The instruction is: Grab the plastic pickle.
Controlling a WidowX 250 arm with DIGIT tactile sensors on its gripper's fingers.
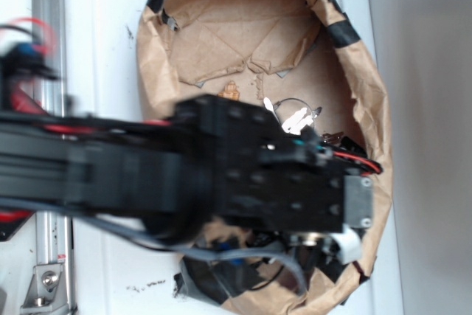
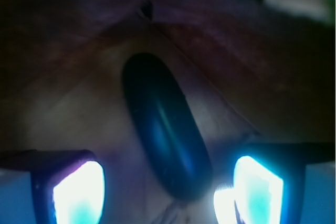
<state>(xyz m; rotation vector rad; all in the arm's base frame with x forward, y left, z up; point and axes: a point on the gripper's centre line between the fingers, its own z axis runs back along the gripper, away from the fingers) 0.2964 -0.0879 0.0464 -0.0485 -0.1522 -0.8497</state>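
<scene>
Exterior view: black robot arm (image 1: 184, 175) reaches in from the left over a brown paper bag (image 1: 369, 94) w/ rolled rim, lying on a white surface (image 1: 103, 57). The arm covers most of the bag's lower half. Silver keys on a ring (image 1: 297, 117) lie inside the bag, just past the arm's upper edge; a small tan item (image 1: 231, 91) sits left of them, too blurred to identify. The pickle is hidden under the arm in this view.

Wrist view: plastic pickle (image 2: 165, 124), dark oblong w/ rounded ends, lies on the bag's paper floor, tilted from upper left to lower right. Gripper (image 2: 167, 190) is spread wide, 2 fingers (image 2: 79, 192) glowing bright at left and right of the frame. The pickle's near end sits between them, closer to the right finger; contact not discernible. Nothing is clamped.
</scene>
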